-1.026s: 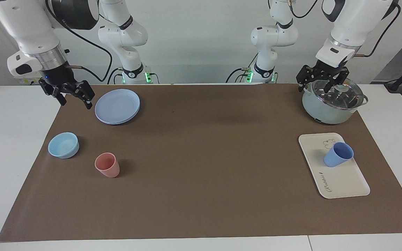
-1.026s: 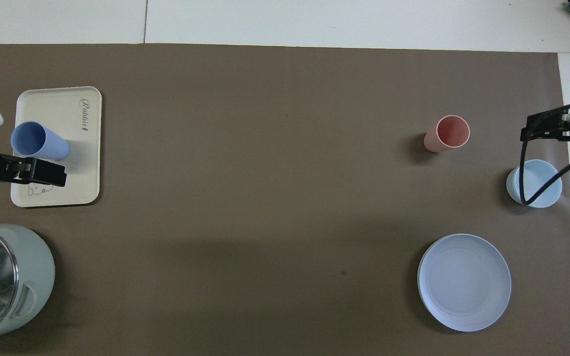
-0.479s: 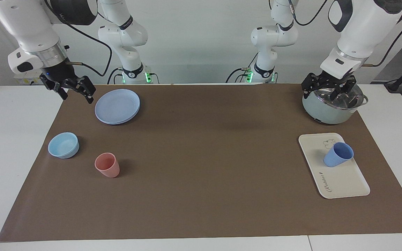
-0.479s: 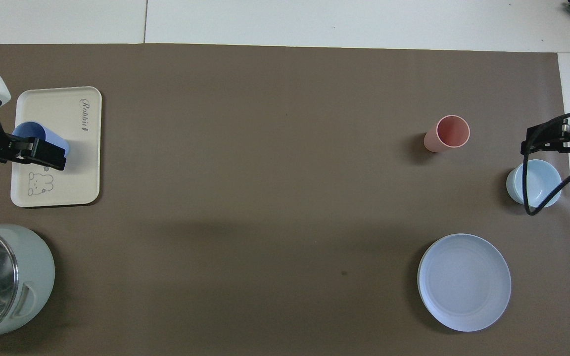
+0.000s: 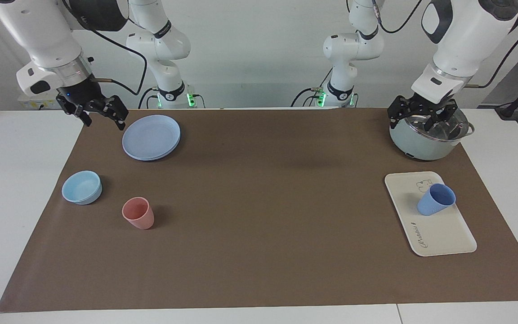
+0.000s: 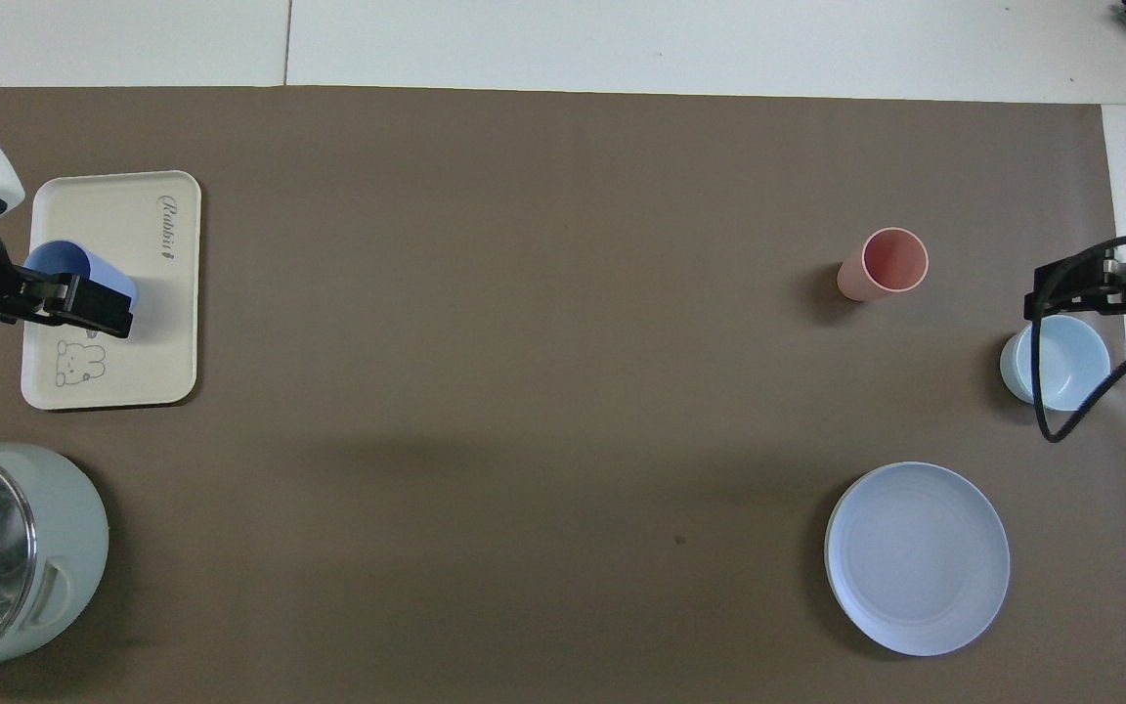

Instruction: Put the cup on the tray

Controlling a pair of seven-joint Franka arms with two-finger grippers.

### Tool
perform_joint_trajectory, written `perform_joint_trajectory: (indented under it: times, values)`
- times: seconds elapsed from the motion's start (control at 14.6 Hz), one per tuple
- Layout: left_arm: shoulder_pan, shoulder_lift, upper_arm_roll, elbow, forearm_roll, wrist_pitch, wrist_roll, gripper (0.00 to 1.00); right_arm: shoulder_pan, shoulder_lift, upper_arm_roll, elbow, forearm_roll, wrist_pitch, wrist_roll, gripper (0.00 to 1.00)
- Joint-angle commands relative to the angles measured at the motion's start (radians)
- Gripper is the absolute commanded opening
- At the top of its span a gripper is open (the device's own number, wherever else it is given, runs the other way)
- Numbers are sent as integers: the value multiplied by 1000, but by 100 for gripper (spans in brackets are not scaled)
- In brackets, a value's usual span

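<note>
Plain white wall (image 5: 259, 54), white table (image 5: 16, 189) under a brown mat (image 5: 259, 225)

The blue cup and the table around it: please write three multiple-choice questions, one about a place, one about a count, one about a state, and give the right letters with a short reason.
1. Where does the blue cup stand?
A. on the tray
B. on the round plate
C. in the pot

2. How many tumblers are on the table?
A. one
B. two
C. three

3. What does the left gripper hold?
A. the blue cup
B. the pot's lid
C. nothing

Answers:
1. A: the cup stands upright on the tray, beside the bear drawing.
2. B: only the blue cup and the pink cup are there.
3. C: it is raised over the table, open and empty, apart from the cup.
</note>
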Motion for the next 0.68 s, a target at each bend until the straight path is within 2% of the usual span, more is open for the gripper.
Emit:
perform_joint_trajectory:
  times: [0.0,0.62]
  values:
    - [13,-32,-2,-42,-12,68,8,100,-4,-18,4,-8,-10,-10,-54,99]
    - [7,-38,-2,-64,-30,84,14,100,-2,-25,4,-10,-8,-10,-89,99]
